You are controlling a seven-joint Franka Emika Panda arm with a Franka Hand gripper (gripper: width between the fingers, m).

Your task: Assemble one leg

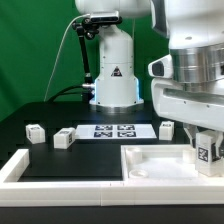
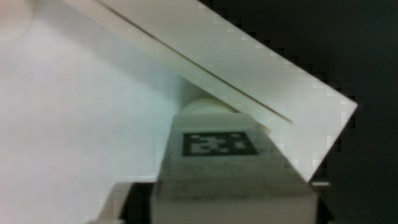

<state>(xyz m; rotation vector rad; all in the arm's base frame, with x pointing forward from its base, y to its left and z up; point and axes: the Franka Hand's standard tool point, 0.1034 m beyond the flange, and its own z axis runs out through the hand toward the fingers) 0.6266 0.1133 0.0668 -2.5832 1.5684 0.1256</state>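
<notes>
**Leg held at a corner of the tray**

**Exterior view.** The end effector (image 1: 207, 141) hangs over the end of the tray (image 1: 150, 172) that lies toward the exterior view's right. Its two fingers are closed on the leg (image 1: 210, 151), a small white block. The leg's black-and-white tag faces the camera. The leg sits low, just inside the tray's near rim. This view does not show whether it touches the tray floor. The tray is a large white square piece with a raised rim, and it rests on the black surface (image 1: 60, 118).

Beyond the tray's far rim, the marker board (image 1: 115, 130) lies flat on the surface. One loose white block (image 1: 166, 128) stands just behind the same rim, close to the end effector. Two more blocks (image 1: 35, 132) (image 1: 63, 139) stand well away from the tray, toward the exterior view's left. The arm's base (image 1: 113, 85) rises behind the marker board, farther from the tray.

**Wrist view.** The leg (image 2: 217, 150) fills the centre of the picture with its tag turned to the camera. The end effector (image 2: 222, 205) grips it from both sides, with only narrow dark slivers of the fingers showing beside the block. Beyond the leg's tagged end, two rims of the tray (image 2: 267, 85) meet at a corner, and the leg points into that corner. The tray's pale floor spreads out beside it. The picture is too blurred to show whether the leg and the rim touch.
</notes>
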